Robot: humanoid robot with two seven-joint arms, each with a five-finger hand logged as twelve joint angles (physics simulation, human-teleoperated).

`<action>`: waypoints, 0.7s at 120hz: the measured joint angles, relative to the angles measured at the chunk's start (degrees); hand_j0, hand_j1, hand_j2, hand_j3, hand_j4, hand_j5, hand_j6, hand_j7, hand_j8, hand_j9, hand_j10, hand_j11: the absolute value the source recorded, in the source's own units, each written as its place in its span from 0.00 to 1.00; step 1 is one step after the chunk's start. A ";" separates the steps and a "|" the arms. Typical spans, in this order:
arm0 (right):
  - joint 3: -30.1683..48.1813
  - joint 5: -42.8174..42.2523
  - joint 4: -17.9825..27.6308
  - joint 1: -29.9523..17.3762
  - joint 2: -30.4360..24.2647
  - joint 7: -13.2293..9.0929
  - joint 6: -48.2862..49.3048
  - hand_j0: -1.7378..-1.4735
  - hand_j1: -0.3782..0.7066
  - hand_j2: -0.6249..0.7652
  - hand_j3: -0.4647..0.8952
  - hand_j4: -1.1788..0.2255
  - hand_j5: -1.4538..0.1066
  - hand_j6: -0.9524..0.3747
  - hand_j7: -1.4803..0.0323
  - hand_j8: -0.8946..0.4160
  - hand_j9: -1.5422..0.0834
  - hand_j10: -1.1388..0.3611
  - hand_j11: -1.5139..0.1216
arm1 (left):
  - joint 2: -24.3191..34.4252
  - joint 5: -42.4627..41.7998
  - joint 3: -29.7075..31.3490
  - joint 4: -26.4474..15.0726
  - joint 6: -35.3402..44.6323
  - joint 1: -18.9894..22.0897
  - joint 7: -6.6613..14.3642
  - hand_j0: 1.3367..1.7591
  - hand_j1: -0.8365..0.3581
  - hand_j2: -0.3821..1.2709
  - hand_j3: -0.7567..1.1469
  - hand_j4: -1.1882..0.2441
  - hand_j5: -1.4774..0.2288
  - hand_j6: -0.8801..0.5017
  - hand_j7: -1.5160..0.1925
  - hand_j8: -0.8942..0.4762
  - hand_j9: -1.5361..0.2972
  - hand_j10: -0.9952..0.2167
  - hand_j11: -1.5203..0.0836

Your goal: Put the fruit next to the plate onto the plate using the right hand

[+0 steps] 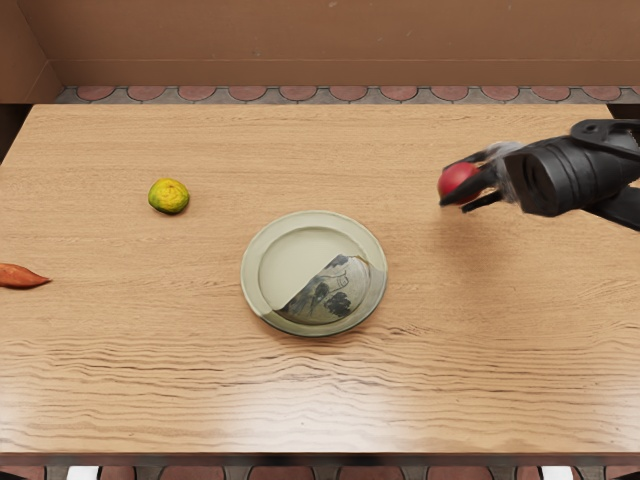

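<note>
My right hand comes in from the right edge, its dark fingers curled around a small red fruit. Hand and fruit hang above the table, to the right of and a little beyond the plate, well apart from it. The pale green round plate with a dark painted patch lies flat at the table's middle with nothing on it. The left arm does not show.
A yellow-green citrus fruit lies on the wooden table left of the plate. An orange-red pointed vegetable sticks in at the left edge. A brown wall runs along the far side.
</note>
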 joint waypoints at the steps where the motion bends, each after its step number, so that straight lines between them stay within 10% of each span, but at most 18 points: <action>1: 1.26 -0.01 -0.01 -0.66 -0.37 0.00 0.59 0.40 0.74 0.58 0.34 0.60 0.18 0.64 0.23 0.57 0.22 0.20 0.19 | 0.00 0.00 0.00 0.00 0.00 0.00 0.00 0.76 0.98 0.23 0.40 0.82 0.86 0.63 0.88 0.65 0.83 0.81 0.94; 46: 16.13 -1.53 -0.20 -12.55 12.49 0.04 14.88 0.39 0.72 0.56 0.34 0.61 0.16 0.63 0.23 0.57 0.22 0.20 0.19 | 0.00 0.00 0.00 0.00 0.00 0.00 0.00 0.76 0.98 0.23 0.40 0.82 0.86 0.63 0.88 0.65 0.83 0.81 0.94; 63: 16.43 -2.74 -0.02 -13.40 12.86 0.14 14.67 0.34 0.40 0.50 0.34 0.72 0.52 0.72 0.59 0.71 0.56 0.47 0.53 | 0.00 0.00 -0.01 0.00 0.00 0.00 0.00 0.76 0.98 0.23 0.40 0.82 0.86 0.63 0.88 0.65 0.83 0.81 0.94; 84: 25.39 -2.77 8.71 -15.06 -12.44 0.16 28.54 0.32 0.20 0.47 0.34 0.78 0.75 0.71 0.80 0.69 0.77 0.63 0.75 | 0.00 0.00 0.02 0.00 0.00 0.00 0.00 0.76 0.98 0.23 0.40 0.82 0.86 0.63 0.88 0.65 0.83 0.81 0.94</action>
